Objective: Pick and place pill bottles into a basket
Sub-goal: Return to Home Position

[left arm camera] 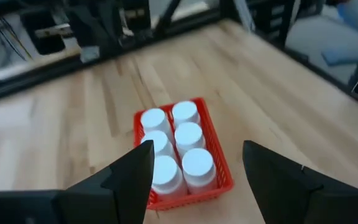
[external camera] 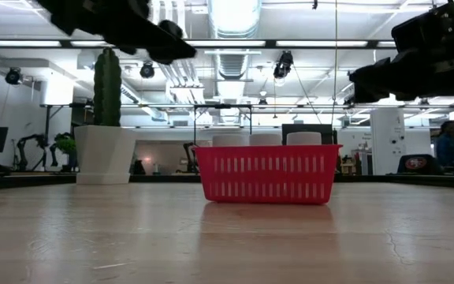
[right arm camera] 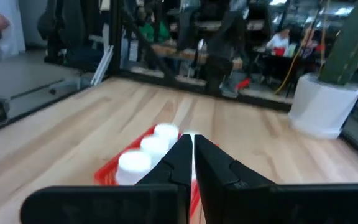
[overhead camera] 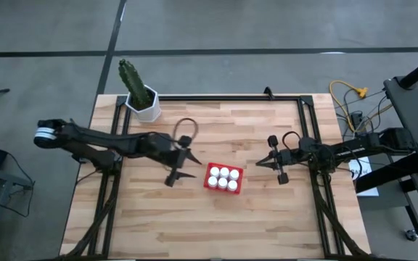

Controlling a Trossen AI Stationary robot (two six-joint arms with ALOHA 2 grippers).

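Low view shows basket [external camera: 266, 173] standing on wood table [external camera: 93, 237], workshop [external camera: 235, 118] behind.

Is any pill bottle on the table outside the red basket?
No: the high view shows all six pill bottles standing inside the red basket, none on the wooden table around it.

Cactus [overhead camera: 130, 75] in white pot [overhead camera: 146, 106] on corner of wooden table [overhead camera: 216, 217]
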